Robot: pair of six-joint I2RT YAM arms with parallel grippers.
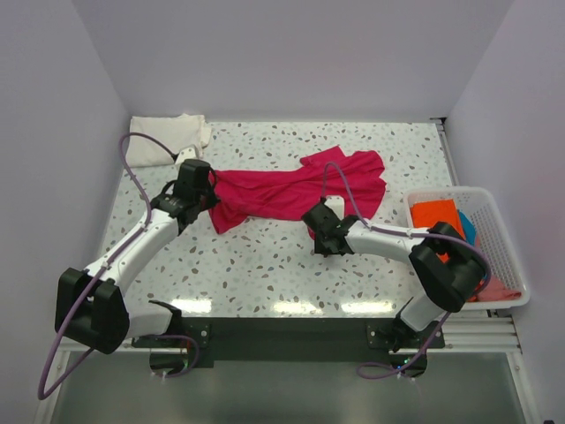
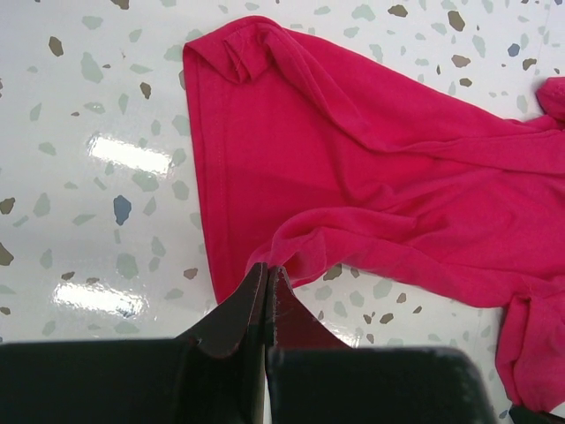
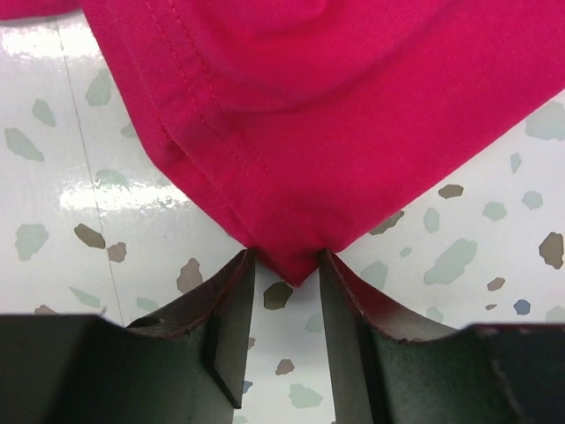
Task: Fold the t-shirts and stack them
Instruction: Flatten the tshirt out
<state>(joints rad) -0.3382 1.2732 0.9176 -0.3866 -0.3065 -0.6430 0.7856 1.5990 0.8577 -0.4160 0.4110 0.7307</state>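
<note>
1. At the near right, the white mesh basket [image 1: 510, 243] holds the orange t-shirt [image 1: 437, 215], the blue t-shirt [image 1: 468, 228] and the pink t-shirt [image 1: 499, 290]. These are best left untouched until the garment in work has been folded.
2. Just inward of it, the right hand [image 3: 284, 265] is lowered to the surface [image 1: 265, 265] with its jaws apart. A hemmed corner of the magenta-red t-shirt [image 3: 353, 115] lies between the tips. The jaws should be closed only once the corner sits deeper between them, so that the doubled edge is caught and not the tip alone.
3. Farther in and to the left, the left hand [image 2: 267, 269] is closed, and an edge of the same shirt appears to be pinched at its tips. That grip should be held firm while the other corner is taken.
4. Between the two hands the shirt lies crumpled across the middle of the surface, with a bunched part at its far right. Once both corners are held, the cloth is probably best drawn taut and lifted evenly, so that wrinkles are shaken out before any fold is laid. A pull from one side alone could drag the cloth out of the shallower grip.
5. In the far left corner the cream-white t-shirt [image 1: 163, 137] lies folded. The finished fold should be carried there and set squarely on top.
</note>
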